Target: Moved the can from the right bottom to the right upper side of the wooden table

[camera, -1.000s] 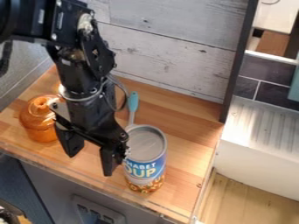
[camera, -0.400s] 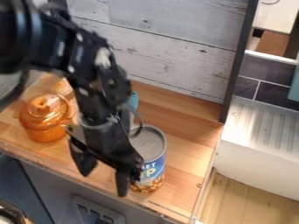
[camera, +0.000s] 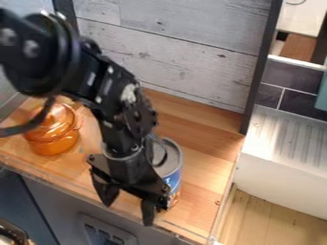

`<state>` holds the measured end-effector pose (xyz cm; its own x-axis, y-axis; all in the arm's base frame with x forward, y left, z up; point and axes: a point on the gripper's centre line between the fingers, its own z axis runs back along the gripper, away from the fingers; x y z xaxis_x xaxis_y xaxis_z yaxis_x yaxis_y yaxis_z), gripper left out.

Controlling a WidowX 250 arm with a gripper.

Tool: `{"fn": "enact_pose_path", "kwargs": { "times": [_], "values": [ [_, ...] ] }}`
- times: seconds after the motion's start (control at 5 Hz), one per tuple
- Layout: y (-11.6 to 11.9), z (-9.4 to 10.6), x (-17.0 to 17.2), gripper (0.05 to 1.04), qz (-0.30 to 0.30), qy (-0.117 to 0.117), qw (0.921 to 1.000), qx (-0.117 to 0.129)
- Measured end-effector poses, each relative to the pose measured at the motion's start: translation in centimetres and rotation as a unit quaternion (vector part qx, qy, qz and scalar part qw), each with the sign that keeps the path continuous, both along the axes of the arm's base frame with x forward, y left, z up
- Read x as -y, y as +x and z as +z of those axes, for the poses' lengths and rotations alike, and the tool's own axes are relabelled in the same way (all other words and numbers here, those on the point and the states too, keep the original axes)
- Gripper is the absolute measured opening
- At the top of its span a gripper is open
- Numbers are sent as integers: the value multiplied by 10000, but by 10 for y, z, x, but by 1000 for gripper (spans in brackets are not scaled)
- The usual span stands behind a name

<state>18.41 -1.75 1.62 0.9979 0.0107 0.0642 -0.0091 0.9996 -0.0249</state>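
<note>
Find the can [camera: 174, 165] upright, right of the orange pot [camera: 56, 139], and the gripper [camera: 127, 203] nearer the camera, right of the pot, with jaws spread wide around nothing. Best to straddle the smooth cylinder before closing evenly, then carry level to the wooden table's [camera: 207, 143] far side, right of the pot. Grey, metallic lid [camera: 172, 151]; glossy, translucent, rounded pot.
</note>
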Motion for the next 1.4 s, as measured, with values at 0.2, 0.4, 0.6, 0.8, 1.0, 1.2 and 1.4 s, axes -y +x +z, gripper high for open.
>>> {"fn": "enact_pose_path", "kwargs": {
  "times": [0.2,0.4,0.6,0.8,1.0,1.2,1.4],
  "values": [
    [6,-6,1,1000,190,-66,9998,39],
    [18,-8,5,1000,309,-165,9992,169],
    [39,-6,9,1000,513,-282,9979,294],
    [58,-7,14,1000,583,-399,9970,302],
    [73,-7,18,1000,588,-272,9972,373],
    [83,-9,20,1000,675,-253,9968,346],
    [101,-13,19,1000,811,-191,9959,351]
  ]
}}
